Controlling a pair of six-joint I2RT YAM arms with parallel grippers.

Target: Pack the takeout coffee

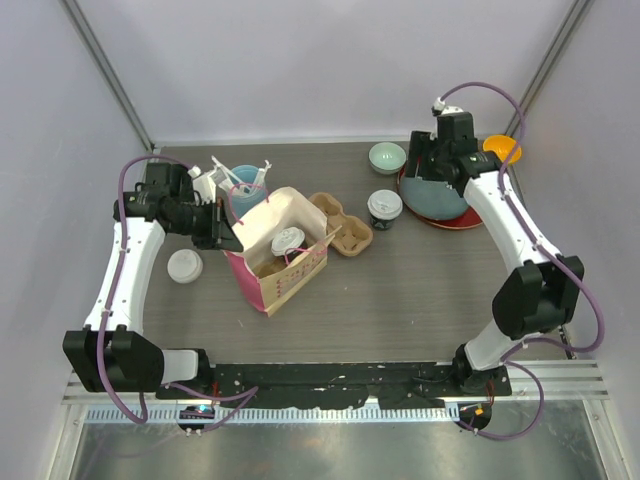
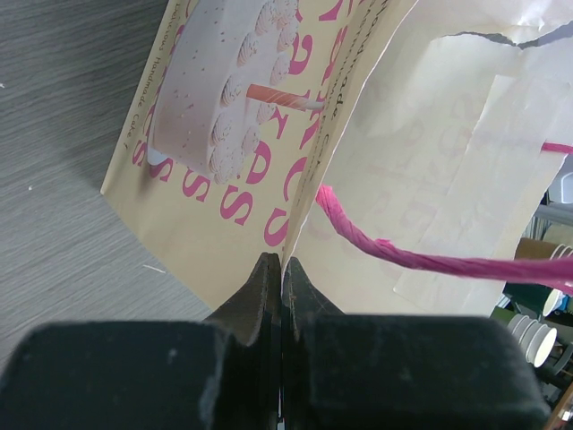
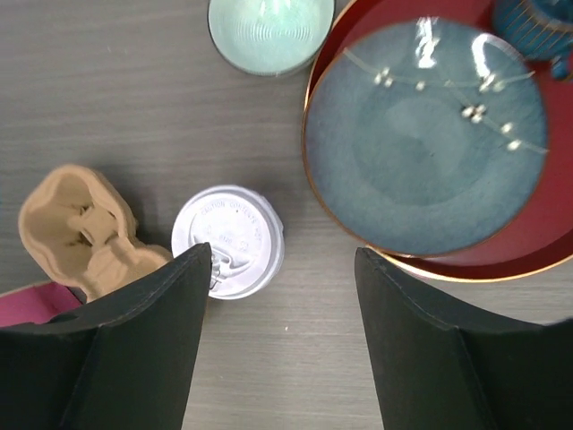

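Grey wood-grain table [image 1: 430, 290]: carries everything; the arm bases sit at its near edge.
Cream paper gift bag with pink lettering and a cake print [image 1: 262, 280] [image 2: 224, 116]: left of centre, mouth open upward, its left rim pinched by the left gripper.
Round red plate [image 1: 470, 222] [image 3: 537, 235]: far right, with a blue-grey glazed plate [image 1: 440, 198] [image 3: 425, 134] resting on it.
Brown moulded-pulp cup carrier [image 1: 345, 228] [image 3: 76, 224]: just beside the bag's right side.
Left gripper [image 1: 222, 232] [image 2: 280, 269]: clenched on the bag's rim, paper sandwiched between its two black fingers; a pink twisted-paper handle [image 2: 403, 253] runs off to the right just beyond.
Right gripper [image 1: 422, 170] [image 3: 282, 260]: spread wide, grasping nothing, hovering above the table at the red plate's left edge.
Light-blue cup of white utensils [image 1: 243, 185]: on the far side of the bag.
Mint-green bowl [image 1: 387, 157] [image 3: 269, 31]: far centre, left of the red plate.
First black paper coffee cup with white sip lid [image 1: 288, 241]: inside the bag, lid visible through the mouth.
Second black paper coffee cup with white sip lid [image 1: 384, 207] [image 3: 228, 240]: upright on the table outside the bag, between carrier and red plate; below the right gripper, closer to its left finger.
Round white disc [image 1: 185, 265]: on the table left of the bag; cup or bare lid, I cannot tell.
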